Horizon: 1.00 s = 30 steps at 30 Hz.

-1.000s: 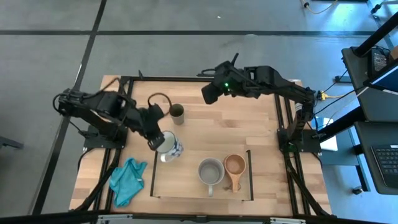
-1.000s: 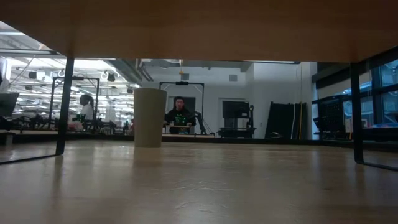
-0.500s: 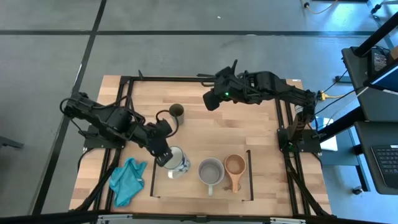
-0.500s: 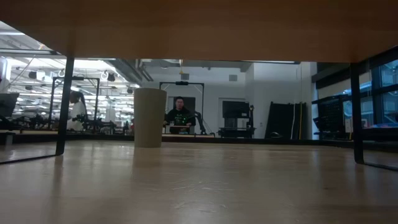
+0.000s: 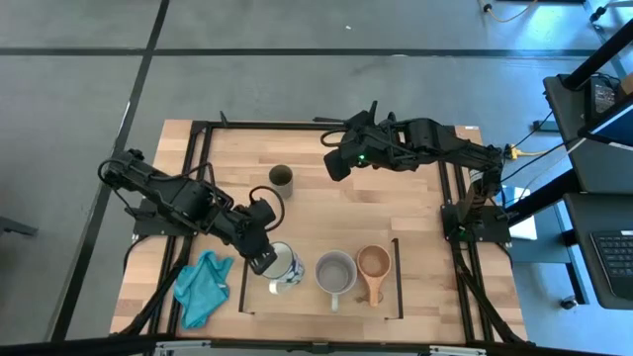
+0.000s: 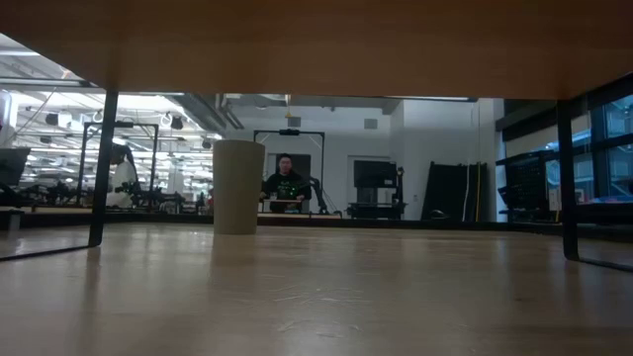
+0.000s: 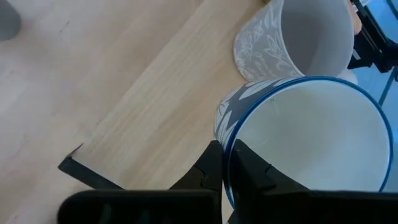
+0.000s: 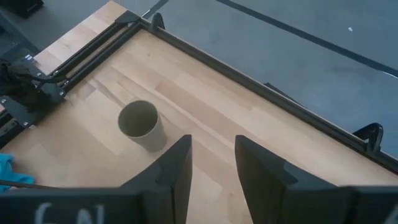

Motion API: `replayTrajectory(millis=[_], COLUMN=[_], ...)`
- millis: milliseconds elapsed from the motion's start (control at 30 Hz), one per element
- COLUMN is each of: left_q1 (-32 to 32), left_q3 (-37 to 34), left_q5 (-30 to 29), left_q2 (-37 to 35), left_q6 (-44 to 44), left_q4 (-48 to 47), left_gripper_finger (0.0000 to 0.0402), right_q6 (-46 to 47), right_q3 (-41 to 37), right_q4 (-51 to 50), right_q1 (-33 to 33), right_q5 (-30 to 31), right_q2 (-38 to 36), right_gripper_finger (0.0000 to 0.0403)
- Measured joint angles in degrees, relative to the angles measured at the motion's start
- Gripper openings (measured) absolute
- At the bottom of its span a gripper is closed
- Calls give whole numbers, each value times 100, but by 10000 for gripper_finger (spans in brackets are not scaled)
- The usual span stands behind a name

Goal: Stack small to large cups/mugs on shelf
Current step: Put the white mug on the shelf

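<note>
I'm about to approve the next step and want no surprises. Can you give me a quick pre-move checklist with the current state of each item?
1. Left gripper shut on the white mug rim: ok.
2. White mug over the shelf, beside the grey mug: ok.
3. White mug set down flat: cannot tell.
4. Right gripper open to the right of the olive-green cup: ok.
5. Olive-green cup on the shelf: not ok, on the tabletop.

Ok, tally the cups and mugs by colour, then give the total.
White mug: 1
Grey mug: 1
Tan wooden cup: 1
Dark green cup: 1
Total: 4
</note>
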Motion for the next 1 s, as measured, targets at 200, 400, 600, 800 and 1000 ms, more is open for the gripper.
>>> replayTrajectory(millis=[200, 400, 600, 800, 1000], left_q1=[-24, -24, -24, -30, -28], left_q3=[0, 0, -2, 0, 0], left_q5=[20, 175, 176, 258, 301], left_q2=[70, 277, 306, 325, 378], left_q6=[-29, -28, -29, -2, 17], left_q4=[26, 16, -18, -64, -107], left_gripper_finger=[6, 6, 6, 6, 6], right_q6=[0, -7, -11, 1, 162], right_q3=[0, 0, 0, 0, 0], right_q4=[-46, -56, -81, -81, -80], right_q1=[5, 5, 22, 20, 129], right_q5=[9, 9, 9, 7, -135], right_q2=[0, 0, 0, 0, 0], right_gripper_finger=[123, 123, 123, 123, 123])
